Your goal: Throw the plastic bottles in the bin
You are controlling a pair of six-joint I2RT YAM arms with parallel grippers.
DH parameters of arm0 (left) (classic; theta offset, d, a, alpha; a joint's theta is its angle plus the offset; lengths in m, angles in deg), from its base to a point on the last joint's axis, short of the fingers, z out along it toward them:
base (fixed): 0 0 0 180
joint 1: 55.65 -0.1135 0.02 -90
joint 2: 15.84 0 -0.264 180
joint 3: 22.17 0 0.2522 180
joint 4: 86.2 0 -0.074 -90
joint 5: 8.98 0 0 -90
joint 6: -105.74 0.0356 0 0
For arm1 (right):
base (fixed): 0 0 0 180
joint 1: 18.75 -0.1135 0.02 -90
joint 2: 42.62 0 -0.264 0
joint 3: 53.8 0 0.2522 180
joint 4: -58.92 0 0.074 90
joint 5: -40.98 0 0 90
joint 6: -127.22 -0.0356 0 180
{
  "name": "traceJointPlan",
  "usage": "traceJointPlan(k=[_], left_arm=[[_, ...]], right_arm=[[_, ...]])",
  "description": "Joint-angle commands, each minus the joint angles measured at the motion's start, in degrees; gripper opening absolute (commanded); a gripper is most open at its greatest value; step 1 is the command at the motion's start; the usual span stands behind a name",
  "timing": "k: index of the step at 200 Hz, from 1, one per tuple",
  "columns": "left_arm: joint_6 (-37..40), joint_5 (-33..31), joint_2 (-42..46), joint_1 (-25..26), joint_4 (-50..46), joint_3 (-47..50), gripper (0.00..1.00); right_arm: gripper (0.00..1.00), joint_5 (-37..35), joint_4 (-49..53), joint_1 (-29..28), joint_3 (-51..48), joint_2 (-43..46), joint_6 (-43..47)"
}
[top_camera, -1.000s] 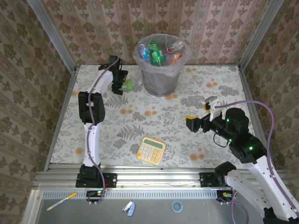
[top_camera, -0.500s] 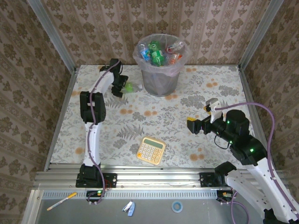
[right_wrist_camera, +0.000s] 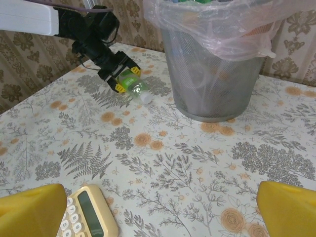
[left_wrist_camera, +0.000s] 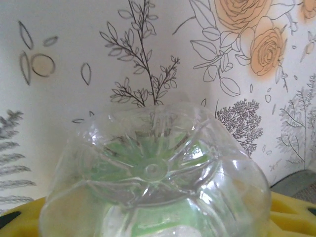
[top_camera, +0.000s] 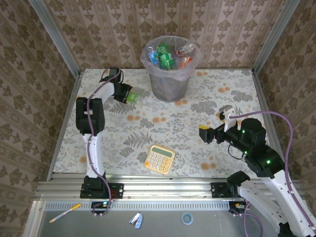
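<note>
A clear green-labelled bottle (right_wrist_camera: 133, 85) lies sideways in the left pincer (right_wrist_camera: 125, 79), white cap pointing toward the bin (right_wrist_camera: 212, 86). Crushed bottles (top_camera: 168, 57) heap up inside that grey, pink-bagged basket.

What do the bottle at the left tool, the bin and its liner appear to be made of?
The bottle: thin clear plastic, glossy; its moulded star-ribbed base is see-through, with green showing behind.
The bin: likely metal mesh, matte grey; a fine grid pattern with contents faintly visible through it.
The liner: thin translucent pinkish plastic film, wrinkled, folded over the rim.
</note>
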Motion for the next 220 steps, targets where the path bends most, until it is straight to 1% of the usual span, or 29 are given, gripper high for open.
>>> traceJointPlan(k=[1,22,64,83,105,148,185,220], left_arm=[[4.3,4.2,5.0,-1.3,11.7,5.8,0.54],[7.4,5.6,9.1,-2.3,17.2,12.1,0.49],[14.9,4.4,18.6,-3.7,20.9,20.2,0.44],[18.9,2.6,23.5,-4.1,21.1,22.7,0.42],[23.1,-1.0,29.8,-4.1,20.8,25.0,0.39],[30.3,-6.3,41.1,-4.1,23.2,29.1,0.39],[35.8,-7.7,49.5,-3.3,27.3,31.7,0.39],[41.4,-9.4,56.5,-1.1,31.5,32.9,0.39]], right_arm=[[1.0,-1.6,1.0,-0.3,-0.4,1.3,-0.1],[1.0,-1.6,0.9,-0.3,-0.7,1.6,-0.4],[1.0,-1.3,1.0,-0.4,-0.9,2.0,-0.8],[1.0,-1.4,1.0,-0.4,-0.8,2.2,-0.9],[1.0,-1.9,0.8,-0.4,-0.7,2.3,-0.8],[1.0,-1.9,0.5,-0.3,-1.0,2.2,-0.9],[1.0,-2.2,0.5,-0.4,-0.9,2.2,-0.7],[1.0,-2.3,0.4,-0.4,-0.8,2.1,-0.7]])
